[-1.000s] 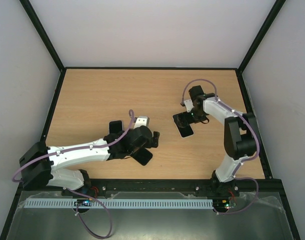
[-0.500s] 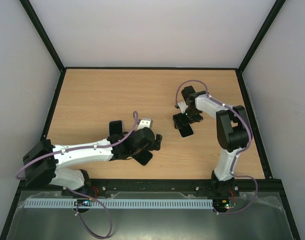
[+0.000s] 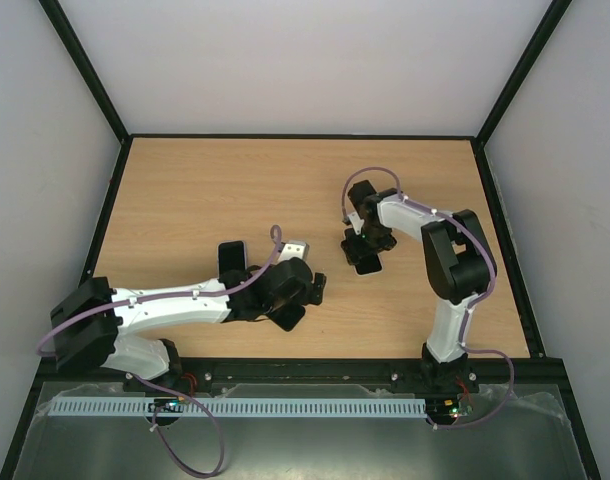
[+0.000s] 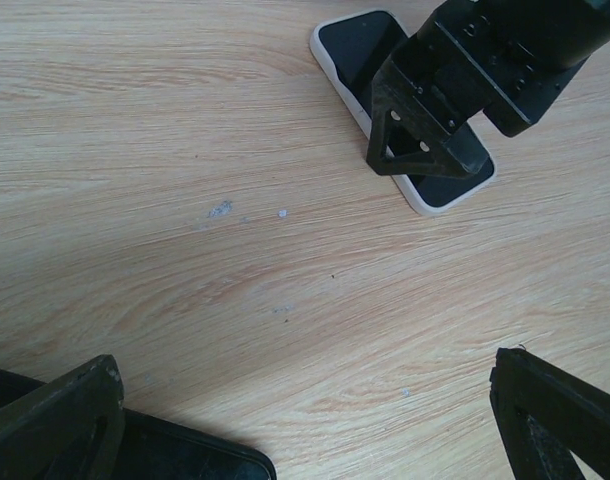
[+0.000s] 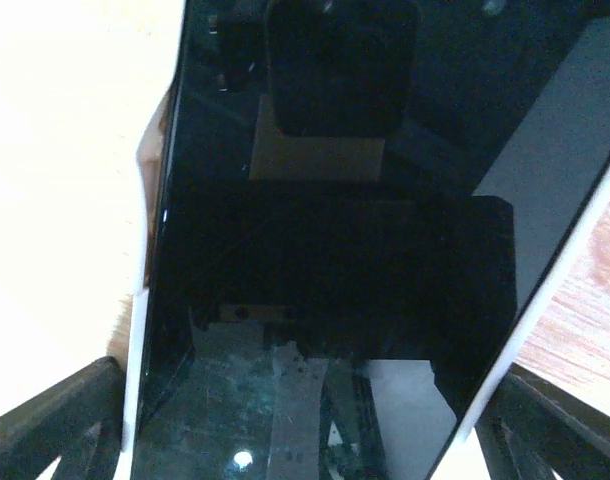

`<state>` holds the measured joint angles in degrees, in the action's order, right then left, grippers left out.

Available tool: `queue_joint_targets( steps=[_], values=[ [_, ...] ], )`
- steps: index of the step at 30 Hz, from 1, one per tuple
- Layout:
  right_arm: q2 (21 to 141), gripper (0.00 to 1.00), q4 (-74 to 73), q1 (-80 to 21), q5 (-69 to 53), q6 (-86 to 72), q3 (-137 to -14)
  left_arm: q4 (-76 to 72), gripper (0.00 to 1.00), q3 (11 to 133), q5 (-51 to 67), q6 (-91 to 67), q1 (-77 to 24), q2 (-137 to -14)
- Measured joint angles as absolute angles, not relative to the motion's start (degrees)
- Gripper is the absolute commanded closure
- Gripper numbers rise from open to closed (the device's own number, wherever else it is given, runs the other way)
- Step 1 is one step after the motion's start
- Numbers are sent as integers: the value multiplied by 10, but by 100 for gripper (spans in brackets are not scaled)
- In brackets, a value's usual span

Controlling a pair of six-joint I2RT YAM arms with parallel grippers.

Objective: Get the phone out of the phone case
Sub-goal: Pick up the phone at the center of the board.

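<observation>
as far as i can tell from the top view, the phone [image 4: 357, 45] sits in the phone case [image 4: 432, 205] with its glossy black face up. the pair lies flat on the wooden surface [image 3: 185, 190], a little right of centre. the pale rim of the case shows along both long edges, so the phone is not yet out.

the right fingers [image 5: 50, 425] hang over it from above. in the right wrist view they are spread wide, one just outside each long edge of the case, with the phone's full width between them. i cannot tell whether either finger touches the rim. in the left wrist view the right arm's black finger assembly covers the middle of the phone and leaves both ends showing.

the left fingers [image 4: 55, 425] are spread wide too and hold nothing. they hover well above bare wood, well apart from the case. a tilted black phone [image 3: 289, 316] lies just under the left wrist, partly hidden, and what looks like its corner shows by one left finger in that wrist view. a second black phone [image 3: 230, 256] lies just beside the left forearm, nearer the left side of the surface.
</observation>
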<state>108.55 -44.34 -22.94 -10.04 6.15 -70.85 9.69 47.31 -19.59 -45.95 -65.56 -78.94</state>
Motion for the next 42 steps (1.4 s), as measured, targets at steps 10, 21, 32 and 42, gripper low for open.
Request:
queue_joint_targets(
  steps=[10,21,32,42],
  values=[
    [1088,36,-440,-231,-100,49,-708,98,1,473,-196,-468,-661,-793],
    [969,43,-430,-320,-118,150,-574,117,2,459,-237,-529,-651,-744],
    [906,25,-443,-405,-96,235,-502,116,3,365,-244,-595,-617,-615],
    [928,1,-445,-405,-79,211,-506,118,4,362,-241,-616,-617,-600]
  ],
)
